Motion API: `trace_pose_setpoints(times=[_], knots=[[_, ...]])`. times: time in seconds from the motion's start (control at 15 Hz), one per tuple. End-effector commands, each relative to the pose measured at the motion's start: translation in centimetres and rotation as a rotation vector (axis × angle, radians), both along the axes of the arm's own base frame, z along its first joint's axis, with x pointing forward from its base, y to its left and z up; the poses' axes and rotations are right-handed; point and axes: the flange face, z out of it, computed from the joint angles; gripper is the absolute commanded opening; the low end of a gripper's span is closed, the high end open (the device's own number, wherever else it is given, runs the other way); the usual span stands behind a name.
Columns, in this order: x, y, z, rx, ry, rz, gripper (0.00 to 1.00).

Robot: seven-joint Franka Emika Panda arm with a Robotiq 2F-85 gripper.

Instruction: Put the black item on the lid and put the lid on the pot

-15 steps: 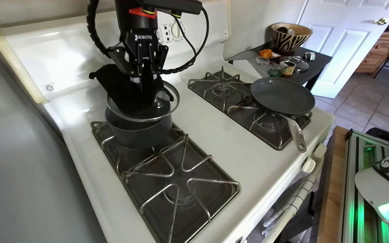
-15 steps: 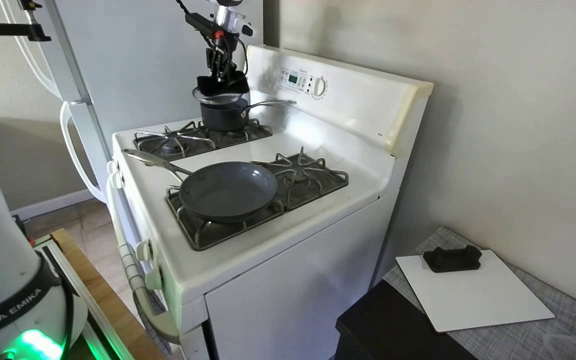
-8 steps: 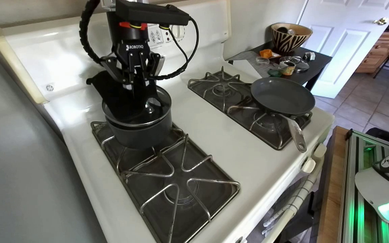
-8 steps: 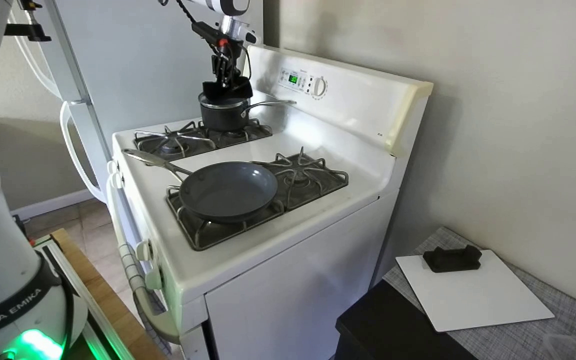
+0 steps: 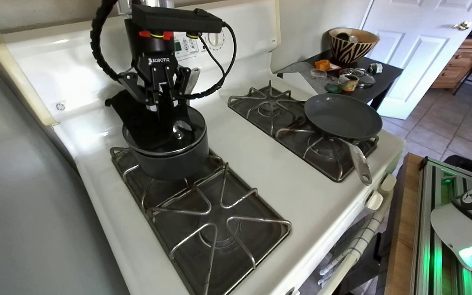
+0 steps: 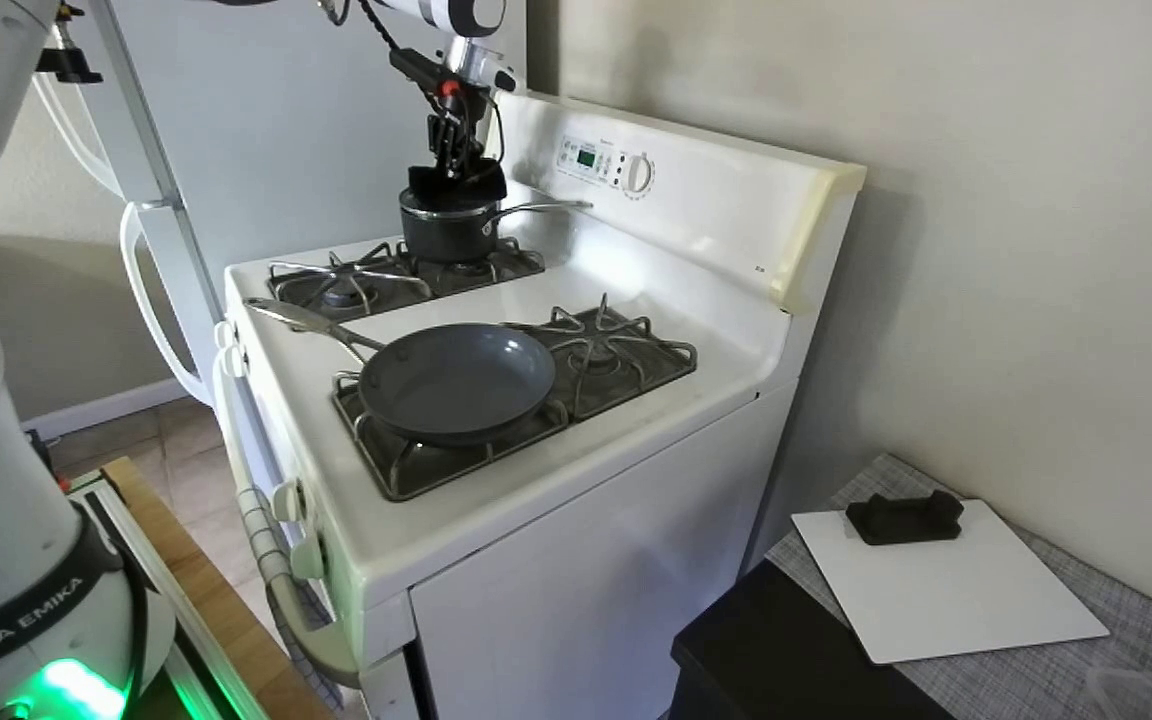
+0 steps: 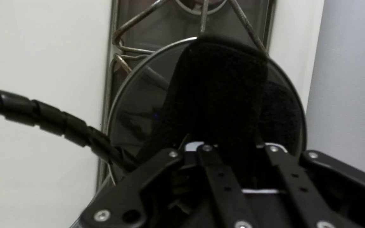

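Claw (image 7: 230, 144), nearly closed, pinches pad (image 7: 220, 88) on lid (image 7: 138, 101), which looks about seated on far-left pot (image 5: 172, 166); check it sits level before letting go gently.

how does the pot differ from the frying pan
The pot is deep and narrower; the frying pan is shallow and wider.
The pot has the glass lid over its mouth; the frying pan is uncovered.
The pot's handle points toward the back panel; the frying pan's handle points toward the stove's front.
Both are dark grey with silvery handles and stand on burner grates.
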Motion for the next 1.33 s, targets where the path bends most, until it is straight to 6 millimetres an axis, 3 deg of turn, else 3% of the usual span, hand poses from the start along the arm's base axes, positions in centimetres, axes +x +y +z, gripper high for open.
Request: trace_pose_setpoints(times=[0.0, 1.0, 1.07, 1.13, 1.27], knots=[[0.46, 0.56, 0.25, -0.033, 0.02, -0.008, 0.05], [0.55, 0.99, -0.51, -0.087, 0.056, -0.013, 0.05], [0.54, 0.99, -0.53, -0.09, 0.057, -0.012, 0.1], [0.5, 1.01, -0.55, -0.095, 0.059, -0.011, 0.43], [0.51, 0.99, -0.47, -0.098, 0.059, -0.009, 0.51]])
